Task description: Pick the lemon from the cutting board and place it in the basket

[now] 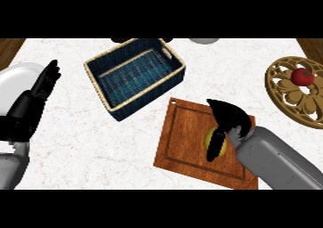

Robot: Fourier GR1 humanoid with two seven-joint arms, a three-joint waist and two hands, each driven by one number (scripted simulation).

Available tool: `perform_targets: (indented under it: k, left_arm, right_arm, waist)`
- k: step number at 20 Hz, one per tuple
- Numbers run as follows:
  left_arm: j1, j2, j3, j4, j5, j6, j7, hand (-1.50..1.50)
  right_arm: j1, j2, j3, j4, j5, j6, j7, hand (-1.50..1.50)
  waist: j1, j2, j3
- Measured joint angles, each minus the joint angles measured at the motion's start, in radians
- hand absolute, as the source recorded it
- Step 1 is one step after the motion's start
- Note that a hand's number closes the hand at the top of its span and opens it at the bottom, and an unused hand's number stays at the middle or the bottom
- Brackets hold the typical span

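From the head view, the right hand (pixel 227 119) is down over the lemon (pixel 210 137) on the cutting board (pixel 187 147), near right; its fingers are spread open above the fruit, one partly hiding it. The left hand (pixel 34 100) rests open at left. The blue basket (pixel 106 100) sits far centre on the table (pixel 91 147).

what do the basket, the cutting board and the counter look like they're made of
Basket: looks like woven wicker, dark blue weave with a pale tan rim; ribbed strands show. Cutting board: appears to be reddish-brown wood, smooth, with faint grain and a groove near its edge. Counter: seems white marble or similar stone, with faint grey veining.
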Motion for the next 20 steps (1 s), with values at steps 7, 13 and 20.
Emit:
perform_targets:
  k: [7,13,20]
  left_arm:
    - [-0.009,-0.02,0.025,-0.025,-0.026,-0.017,0.035,0.0]
    - [0.007,-0.043,0.043,-0.028,-0.049,-0.039,0.024,0.0]
    - [0.008,-0.076,0.057,-0.022,-0.088,-0.054,0.015,0.0]
  right_arm:
    - [0.052,0.039,-0.048,-0.016,0.066,0.005,-0.002,-1.5]
    - [0.127,0.061,-0.076,-0.01,0.126,0.018,-0.03,-1.5]
    - [0.195,0.091,-0.113,-0.011,0.199,0.033,-0.041,-1.5]
  waist:
    - [-0.001,0.0,0.0]
    - [-0.001,0.0,0.0]
    - [-0.001,0.0,0.0]
